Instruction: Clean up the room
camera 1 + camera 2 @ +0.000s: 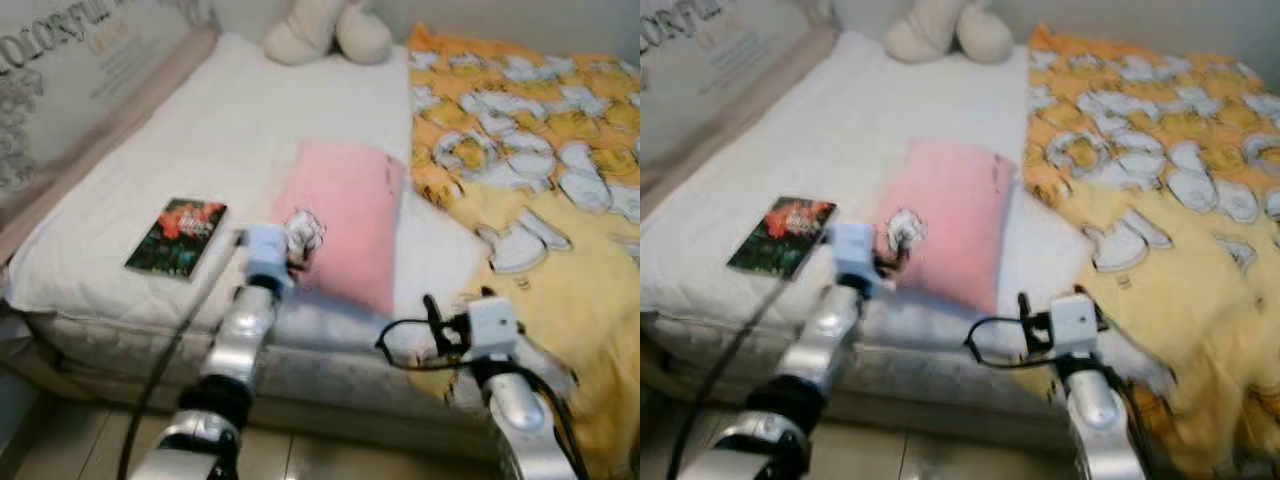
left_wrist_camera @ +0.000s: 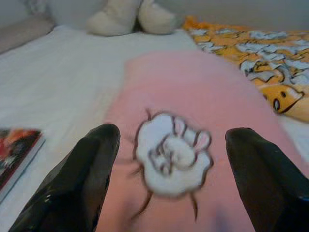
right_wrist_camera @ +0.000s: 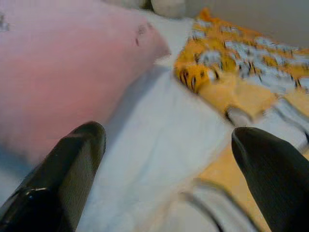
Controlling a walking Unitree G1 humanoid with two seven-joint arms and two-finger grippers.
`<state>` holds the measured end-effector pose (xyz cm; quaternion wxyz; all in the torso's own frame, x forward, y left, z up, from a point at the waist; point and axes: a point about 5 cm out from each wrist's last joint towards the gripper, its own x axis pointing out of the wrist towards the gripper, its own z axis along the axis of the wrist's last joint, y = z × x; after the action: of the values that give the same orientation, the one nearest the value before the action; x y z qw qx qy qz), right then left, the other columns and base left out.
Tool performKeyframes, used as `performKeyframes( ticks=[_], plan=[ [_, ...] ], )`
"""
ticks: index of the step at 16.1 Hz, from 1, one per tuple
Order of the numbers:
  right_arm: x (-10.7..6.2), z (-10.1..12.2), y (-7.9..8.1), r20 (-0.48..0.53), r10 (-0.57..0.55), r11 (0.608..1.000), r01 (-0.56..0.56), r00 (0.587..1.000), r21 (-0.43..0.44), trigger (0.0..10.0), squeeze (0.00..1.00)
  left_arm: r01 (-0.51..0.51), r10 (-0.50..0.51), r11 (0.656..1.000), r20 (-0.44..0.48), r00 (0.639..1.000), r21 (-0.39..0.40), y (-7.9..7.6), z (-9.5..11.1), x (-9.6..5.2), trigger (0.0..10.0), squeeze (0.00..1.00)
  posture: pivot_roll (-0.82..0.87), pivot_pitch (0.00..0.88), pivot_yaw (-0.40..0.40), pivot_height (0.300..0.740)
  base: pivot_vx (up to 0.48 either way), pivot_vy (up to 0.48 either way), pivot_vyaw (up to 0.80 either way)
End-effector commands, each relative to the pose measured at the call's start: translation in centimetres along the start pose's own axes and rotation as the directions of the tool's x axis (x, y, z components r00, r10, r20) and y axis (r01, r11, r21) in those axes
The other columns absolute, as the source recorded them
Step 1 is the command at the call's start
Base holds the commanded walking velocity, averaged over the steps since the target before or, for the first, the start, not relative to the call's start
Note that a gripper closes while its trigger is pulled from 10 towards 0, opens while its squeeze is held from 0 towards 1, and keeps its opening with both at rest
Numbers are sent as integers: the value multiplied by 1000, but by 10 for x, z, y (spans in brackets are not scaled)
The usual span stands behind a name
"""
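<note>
Reaching over the bed's point(image 1: 120, 290) near edge, the left gripper point(image 2: 166, 159) hung wide open, empty, above the pink pillow point(image 1: 345, 220). The right gripper point(image 3: 164, 164) was spread empty too. A clean grab probably needed the pillow's near edge between the fingers.

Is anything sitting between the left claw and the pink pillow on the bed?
Nothing visible does. The left claw is open and points straight at the pink pillow, with the pillow's white rabbit patch between its fingers. The book lies off to its left on the white mattress, clear of the approach.
</note>
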<state>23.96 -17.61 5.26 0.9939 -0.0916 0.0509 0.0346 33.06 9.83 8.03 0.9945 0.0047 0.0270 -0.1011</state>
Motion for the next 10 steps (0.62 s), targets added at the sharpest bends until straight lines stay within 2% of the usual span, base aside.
performKeyframes(
  ticks=[1, 5, 6, 7, 8, 9, 10],
  plan=[
    [2, 4, 4, 15, 1, 1000, -1, 1000, 6, 10000, 0, -38, 37, 999, 12, 999, 23, 16, 3, -2, 10000, 0, -84, 0, 24, 740, 446, 0, 0],
    [2, 4, 1, 18, -2, 1000, 2, 1000, 5, 10000, 0, -81, 81, 997, 15, 997, 2, 25, 9, 4, 10000, 0, -86, 0, 28, 740, 448, 0, 0],
    [7, 5, -3, 13, -21, 999, 21, 1000, 47, 10000, 0, -106, 106, 994, 23, 994, 13, 32, 13, 6, 10000, 0, -86, 0, 29, 740, 472, 0, 0],
    [12, 8, -10, -9, -55, 991, 56, 998, 125, 10000, 0, -152, 150, 987, 35, 988, 58, 43, 21, 10, 10000, 0, -85, 0, 28, 740, 480, 0, 0],
    [25, 13, -18, -44, -74, 971, 82, 996, 226, 10000, 0, -213, 209, 966, 41, 977, 150, 61, 35, 19, 10000, 0, -93, 0, 26, 740, 0, 0, 0],
    [41, 25, -26, -35, -79, 961, 86, 996, 263, 10000, 0, -221, 223, 962, 3, 975, 161, 76, 53, 31, 10000, 0, -83, 0, 19, 740, 0, 0, 0],
    [55, 38, -35, -15, -82, 951, 83, 997, 297, 10000, 0, -204, 209, 969, -21, 978, 136, 88, 72, 40, 10000, 0, -80, 0, 13, 740, 0, 0, 0]
  ],
)
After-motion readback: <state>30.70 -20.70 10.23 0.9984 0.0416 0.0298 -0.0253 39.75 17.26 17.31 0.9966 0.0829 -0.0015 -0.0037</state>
